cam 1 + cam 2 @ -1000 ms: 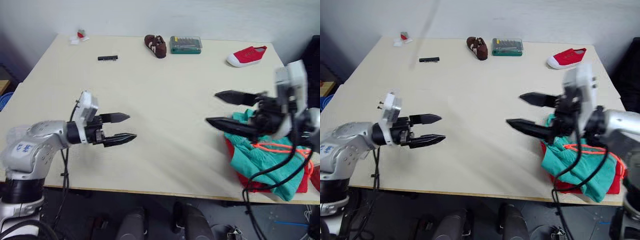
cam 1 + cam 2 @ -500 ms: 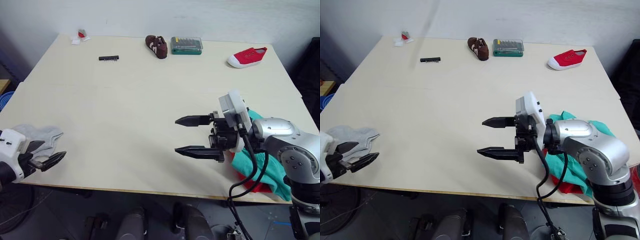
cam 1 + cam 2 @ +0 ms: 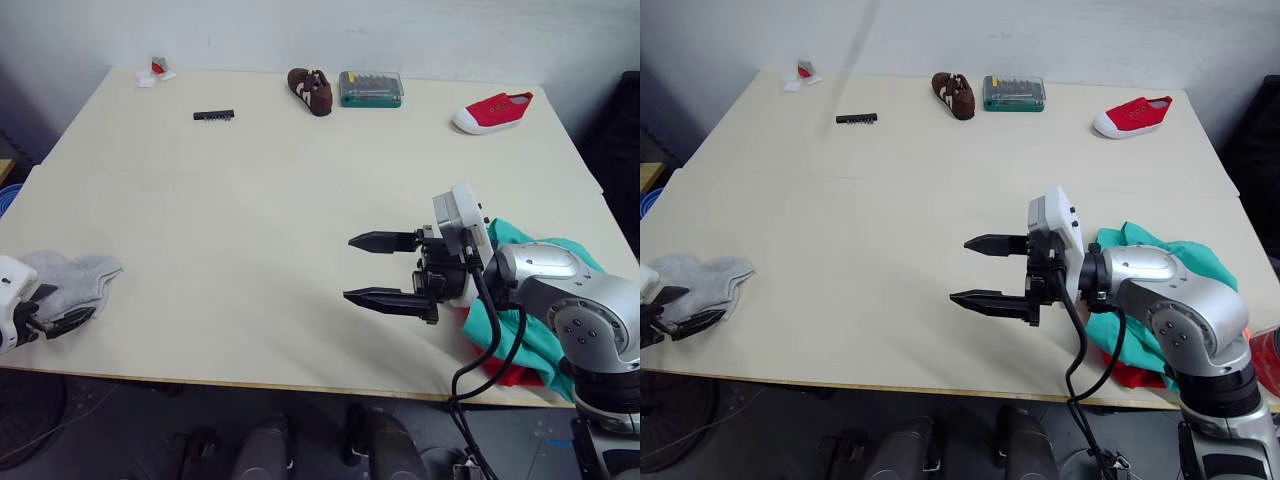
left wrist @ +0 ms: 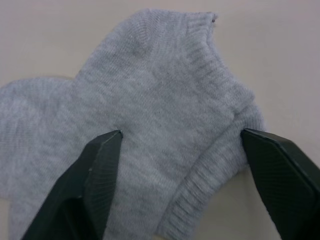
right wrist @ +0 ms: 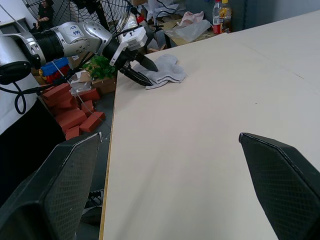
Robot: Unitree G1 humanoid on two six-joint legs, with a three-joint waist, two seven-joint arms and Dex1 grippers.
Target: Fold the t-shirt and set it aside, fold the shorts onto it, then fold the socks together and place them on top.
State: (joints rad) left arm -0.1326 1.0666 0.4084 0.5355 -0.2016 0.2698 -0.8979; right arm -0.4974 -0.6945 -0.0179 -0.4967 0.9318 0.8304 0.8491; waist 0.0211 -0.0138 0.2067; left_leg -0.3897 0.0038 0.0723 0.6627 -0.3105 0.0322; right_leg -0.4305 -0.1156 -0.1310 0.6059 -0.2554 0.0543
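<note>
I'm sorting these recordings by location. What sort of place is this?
Probably a lab or workshop, not a home. A bare table holds odd test props: a red sneaker, a brown shoe and a bit case. Beyond its edge are a fan, red bricks and clutter.

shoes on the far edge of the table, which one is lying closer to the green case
The brown shoe, lying just left of the green case; the red sneaker sits further off to its right.

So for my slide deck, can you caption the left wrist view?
Left end effector, fingers open, straddling the light grey socks on the table.
</note>
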